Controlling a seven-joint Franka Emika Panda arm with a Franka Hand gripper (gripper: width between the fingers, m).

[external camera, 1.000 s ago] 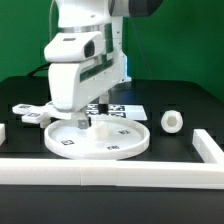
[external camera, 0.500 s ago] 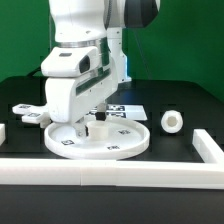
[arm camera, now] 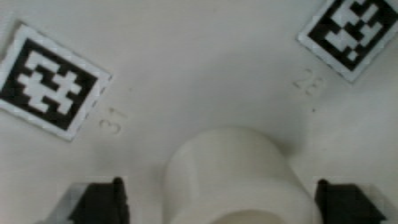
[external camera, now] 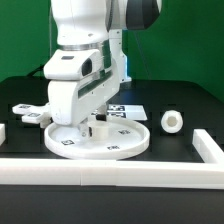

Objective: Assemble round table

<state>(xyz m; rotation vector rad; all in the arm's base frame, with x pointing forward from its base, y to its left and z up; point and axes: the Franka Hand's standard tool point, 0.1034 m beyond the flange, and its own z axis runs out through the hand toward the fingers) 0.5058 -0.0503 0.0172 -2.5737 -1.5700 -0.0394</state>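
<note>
Leg [arm camera: 228, 178] stands upright on the disc top [arm camera: 196, 85] between the spread fingers [arm camera: 111, 204], touching the right one in the wrist view.

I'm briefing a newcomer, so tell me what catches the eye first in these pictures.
The robot arm fills the middle of the exterior view, bent low over a large white disc just below it. Its gripper is open astride a short white peg that stands at the disc's middle, among black-and-white square tags on the disc's face.
</note>
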